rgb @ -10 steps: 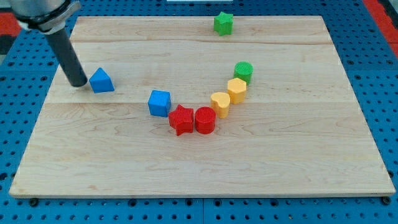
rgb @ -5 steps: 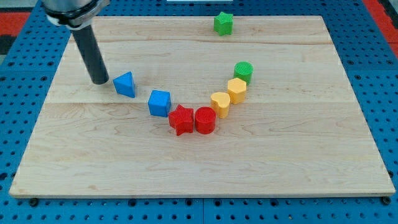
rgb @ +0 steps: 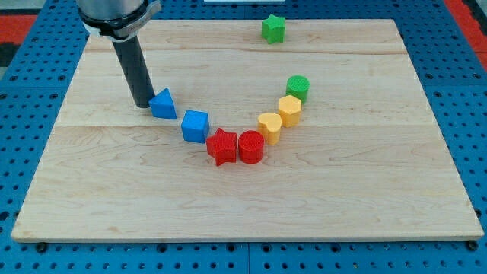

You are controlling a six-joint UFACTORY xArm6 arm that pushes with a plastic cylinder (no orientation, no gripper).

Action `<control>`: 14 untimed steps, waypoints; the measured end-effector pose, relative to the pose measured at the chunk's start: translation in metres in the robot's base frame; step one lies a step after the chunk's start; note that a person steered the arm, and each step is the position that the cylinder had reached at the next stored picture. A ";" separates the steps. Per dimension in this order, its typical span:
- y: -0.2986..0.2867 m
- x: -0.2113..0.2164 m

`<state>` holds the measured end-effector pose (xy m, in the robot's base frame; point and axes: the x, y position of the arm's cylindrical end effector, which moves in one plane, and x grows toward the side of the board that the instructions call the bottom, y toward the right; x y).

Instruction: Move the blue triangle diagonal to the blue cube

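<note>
The blue triangle lies on the wooden board, up and to the left of the blue cube, with a small gap between them. My tip stands at the triangle's left side, touching or nearly touching it. The rod rises from there toward the view's top left.
A red star touches the cube's lower right, followed by a red cylinder, a yellow heart, a yellow hexagon and a green cylinder in an arc. A green star sits at the top edge.
My tip has moved right and slightly down, pushing the blue triangle from the left part of the board to just up-left of the blue cube. The other blocks have not moved.
</note>
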<state>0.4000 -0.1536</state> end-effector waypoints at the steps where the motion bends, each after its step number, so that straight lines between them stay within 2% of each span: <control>1: 0.008 0.000; 5: 0.012 -0.002; 6: 0.010 -0.016; 12: 0.025 -0.007; 13: 0.021 -0.013; 14: 0.021 -0.047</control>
